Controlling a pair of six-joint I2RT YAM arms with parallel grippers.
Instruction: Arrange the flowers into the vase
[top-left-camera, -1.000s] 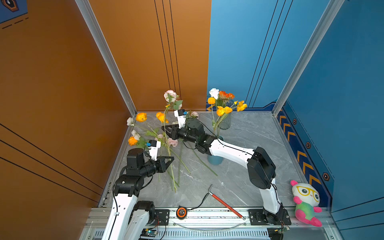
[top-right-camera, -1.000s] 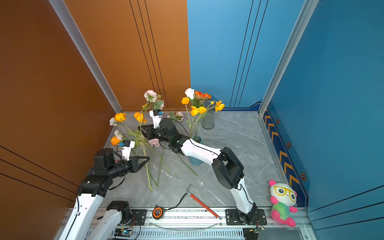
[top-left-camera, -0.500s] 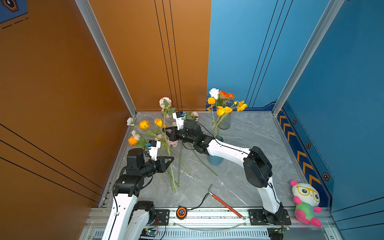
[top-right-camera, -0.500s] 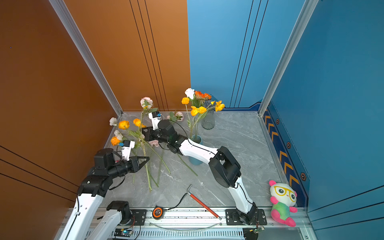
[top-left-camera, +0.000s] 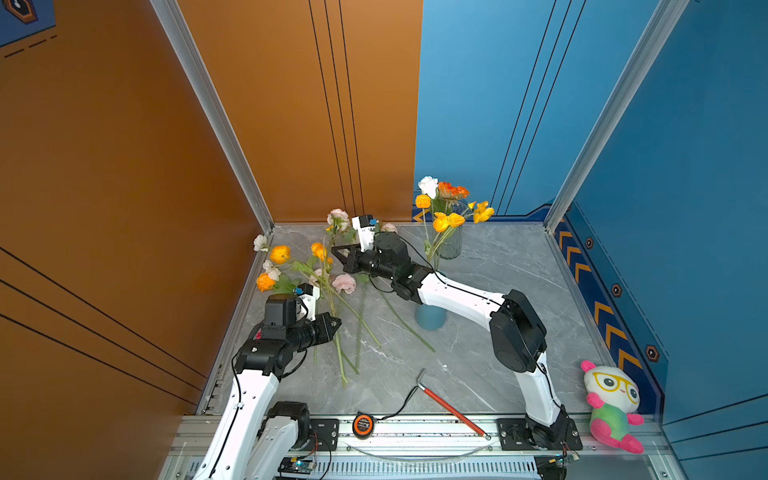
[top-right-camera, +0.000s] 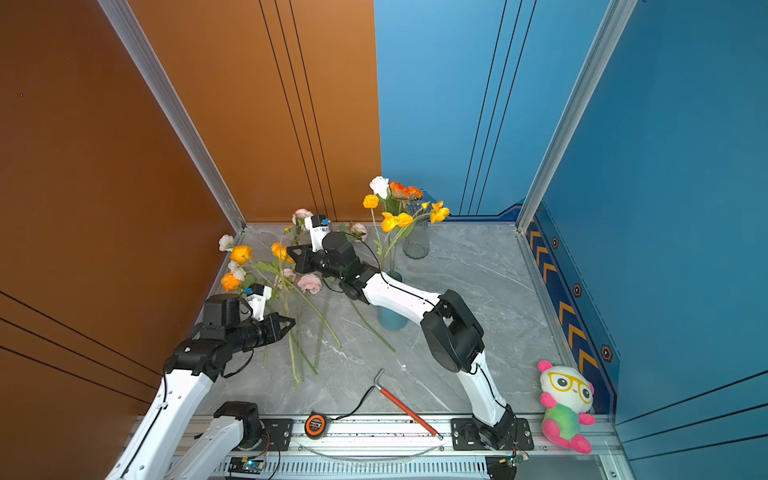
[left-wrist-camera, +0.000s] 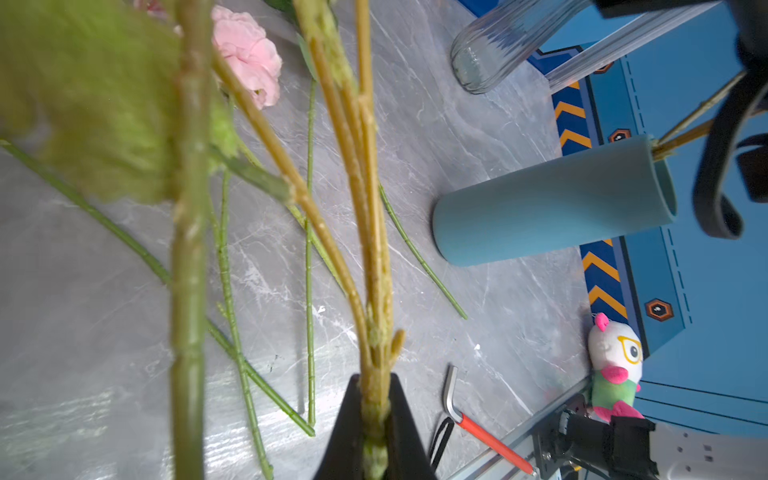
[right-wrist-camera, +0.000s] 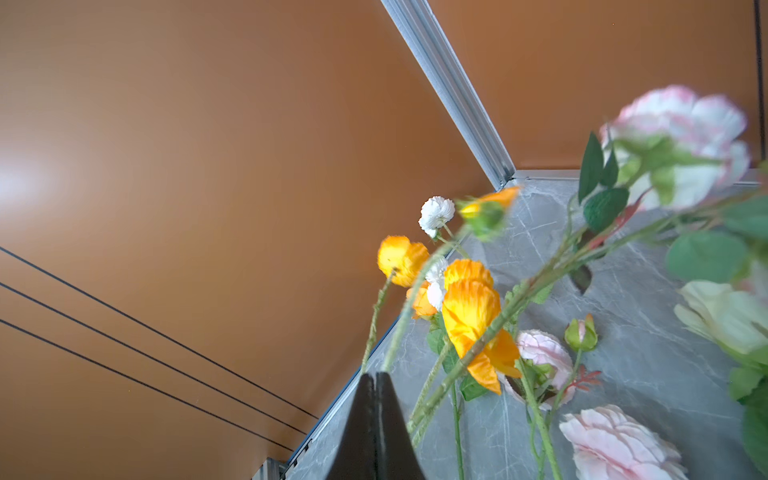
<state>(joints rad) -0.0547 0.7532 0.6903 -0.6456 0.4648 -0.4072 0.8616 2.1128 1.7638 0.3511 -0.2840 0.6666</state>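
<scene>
Loose flowers (top-left-camera: 344, 283) with pink, white and orange blooms lie on the grey table at the left; their stems (top-right-camera: 320, 332) fan toward the front. My left gripper (top-left-camera: 338, 322) (left-wrist-camera: 374, 378) is shut on a branching yellow-green stem (left-wrist-camera: 370, 257) that rises to the orange blooms (top-left-camera: 318, 250). My right gripper (top-left-camera: 333, 248) (right-wrist-camera: 376, 374) is shut among the blooms, its jaws pressed together. Thin stems (right-wrist-camera: 436, 249) run up from just behind its tip; I cannot tell whether any is pinched. The blue vase (top-left-camera: 430, 318) (left-wrist-camera: 552, 208), partly behind the right arm, holds several yellow, orange and white flowers (top-left-camera: 449, 208).
A clear ribbed glass vase (top-left-camera: 449, 245) stands at the back, near the blue wall. A red-handled hex key (top-left-camera: 451, 409) and a tape measure (top-left-camera: 362, 424) lie by the front rail. A plush toy (top-left-camera: 613, 405) sits at the front right corner. The orange wall is close on the left.
My right gripper's jaws have closed and it has shifted slightly right. The pink-topped stem beside it has sunk lower. The left arm has moved lower.
</scene>
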